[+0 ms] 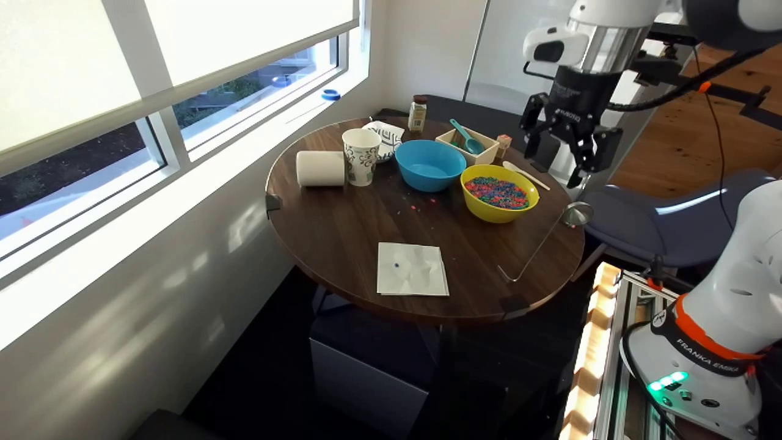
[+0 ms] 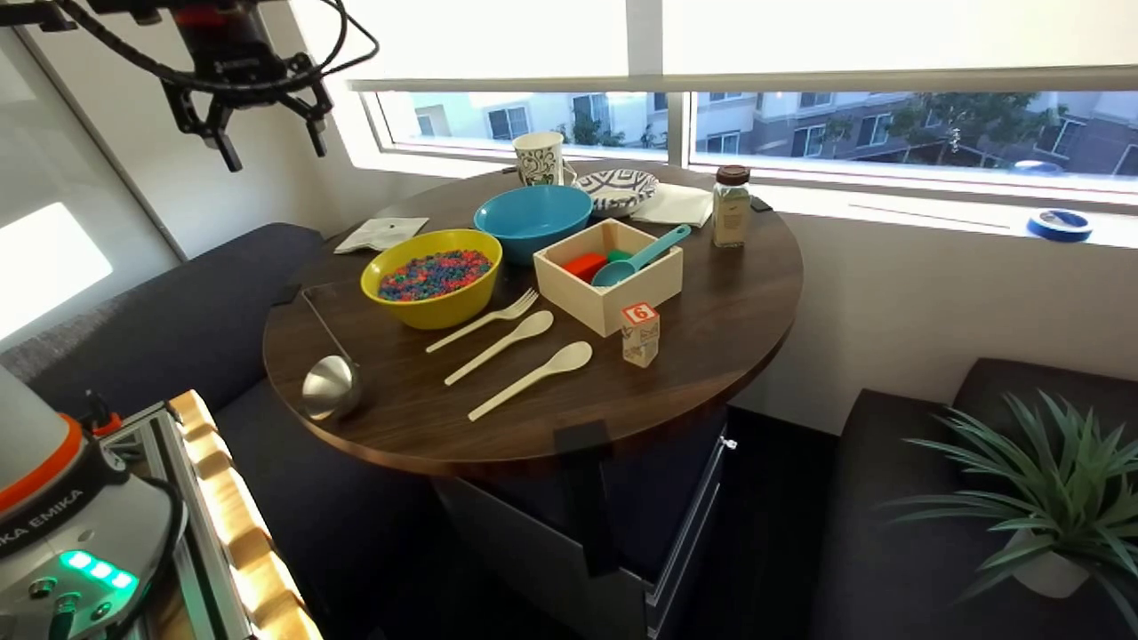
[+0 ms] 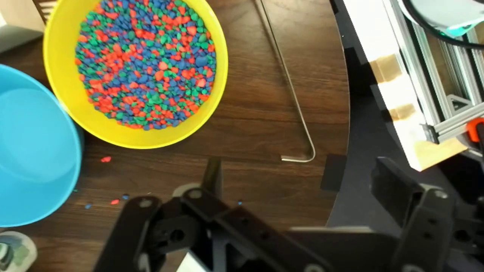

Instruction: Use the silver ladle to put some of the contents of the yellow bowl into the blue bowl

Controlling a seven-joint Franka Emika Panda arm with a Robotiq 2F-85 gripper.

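The yellow bowl (image 1: 489, 212) (image 2: 455, 311) (image 3: 65, 75) stands on the round table and holds the contents (image 1: 498, 192) (image 2: 436, 274) (image 3: 147, 64), small red, blue and green pieces. The blue bowl (image 1: 421, 178) (image 2: 517, 249) (image 3: 38, 143) stands beside it with no pieces visible inside. The silver ladle (image 1: 577, 214) (image 2: 331, 388) lies on the table near its edge. In the wrist view only its handle (image 3: 289, 77) and hooked end show; its cup is out of view. My gripper (image 1: 553, 162) (image 2: 276, 158) (image 3: 298, 166) is open and empty, well above the table.
A wooden box (image 2: 613, 298) holds a turquoise scoop (image 2: 640, 258). A fork and two spoons (image 2: 533, 380), stacked blocks (image 2: 640, 336) and a jar (image 2: 731, 209) stand or lie nearby. A cup (image 1: 361, 157), a paper roll (image 1: 321, 168) and napkins (image 1: 412, 269) are on the table.
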